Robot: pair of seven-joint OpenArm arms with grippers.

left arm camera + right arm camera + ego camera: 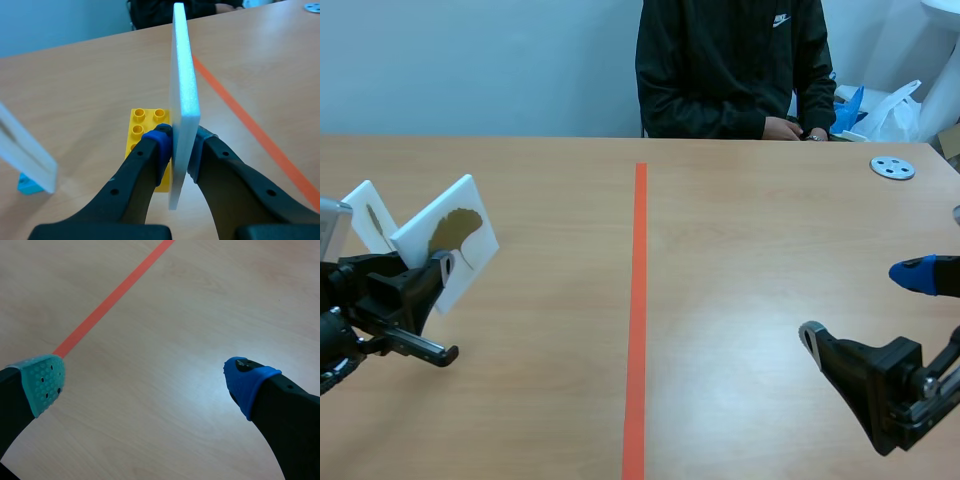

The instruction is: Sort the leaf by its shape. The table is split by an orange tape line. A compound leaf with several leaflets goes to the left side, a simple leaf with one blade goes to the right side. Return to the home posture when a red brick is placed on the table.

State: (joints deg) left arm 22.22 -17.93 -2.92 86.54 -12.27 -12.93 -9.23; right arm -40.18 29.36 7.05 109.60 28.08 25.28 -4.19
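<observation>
held card [182,75]: edge-on in left wrist view, leaf face hidden; in scene view its lower edge sits behind left gripper [438,272]
second card [370,213]: lower part behind left arm, leaf shape unclear; blurred in wrist view
yellow brick [145,122]: near end covered by fingers and held card
blue block [27,184]: mostly under second card
person [730,70]: cut at top edge
right gripper [858,305]: arm cut by right edge
grey disc [892,167]: too small to identify

Person [730,65] in black jacket seated at far side; grey disc [892,167] with holes far right; white plastic bag [898,110] behind it.
</observation>
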